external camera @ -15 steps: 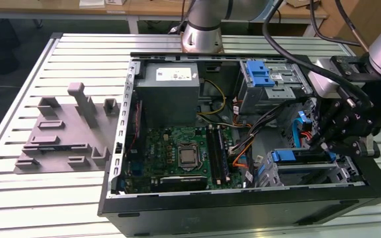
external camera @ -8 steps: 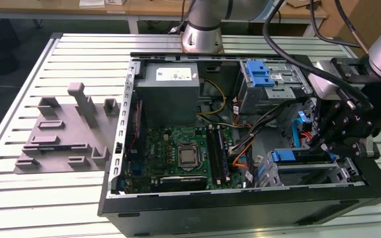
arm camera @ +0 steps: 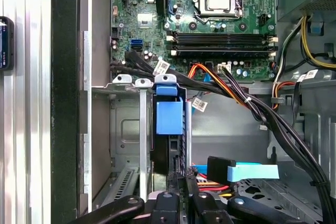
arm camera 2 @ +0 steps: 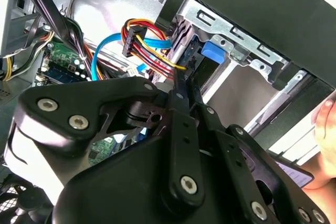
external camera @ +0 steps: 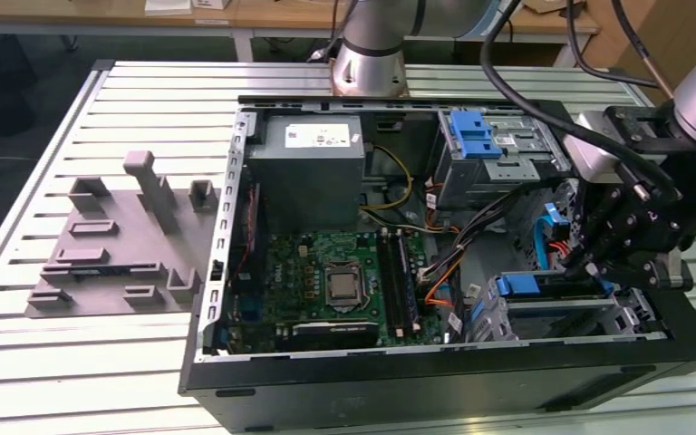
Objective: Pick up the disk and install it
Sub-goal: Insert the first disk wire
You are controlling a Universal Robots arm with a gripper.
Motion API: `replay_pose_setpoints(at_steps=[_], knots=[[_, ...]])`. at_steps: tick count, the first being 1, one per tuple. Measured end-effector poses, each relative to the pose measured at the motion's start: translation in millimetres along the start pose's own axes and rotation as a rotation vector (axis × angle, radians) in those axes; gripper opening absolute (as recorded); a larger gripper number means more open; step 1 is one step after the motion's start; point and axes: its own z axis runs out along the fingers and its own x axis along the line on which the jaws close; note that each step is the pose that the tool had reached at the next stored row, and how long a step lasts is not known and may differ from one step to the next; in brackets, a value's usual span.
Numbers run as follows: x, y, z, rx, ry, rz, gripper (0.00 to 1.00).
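Progress: you appear far along; the disk point(arm camera: 169, 129) already stands on edge inside the drive cage point(arm camera: 126, 135), so the pick-up looks done and the install is at or near its end.
Disk position: in the first wrist view its blue carrier tab sits at centre frame, between the cage's metal rails, with the dark drive body running down toward the lower edge. In the exterior view the disk point(external camera: 542, 288) shows as a blue end piece at lower right of the open computer case point(external camera: 445, 385).
Tool: the gripper point(external camera: 620, 249) hangs over that same corner of the case at right of the exterior view. You cannot tell from these pictures how wide its jaws stand, nor whether they have hold of the disk; in the first wrist view the gripper point(arm camera: 184, 190) comes up from the bottom edge right at the drive's lower end.
Seating: whether the disk is pushed fully home is not clear to you here; its blue tab lies about level with the cage's top lip.
Cabling: a blue data cable point(arm camera: 252, 171) and a red, yellow and orange power bundle point(arm camera: 210, 184) lie just beside the drive's end at lower centre-right; whether either is plugged in cannot be told.
Left, as a judgement: confirming the seat and releasing.
Bystander: a hand point(arm camera 2: 325, 124) shows at the right edge of the second wrist view, outside the case.
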Motion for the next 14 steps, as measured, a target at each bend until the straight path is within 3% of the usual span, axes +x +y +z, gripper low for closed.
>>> replay_pose_setpoints(at_steps=[14], knots=[[0.9,-0.3,-0.9,-0.0021,0.0007,0.0,0.16]])
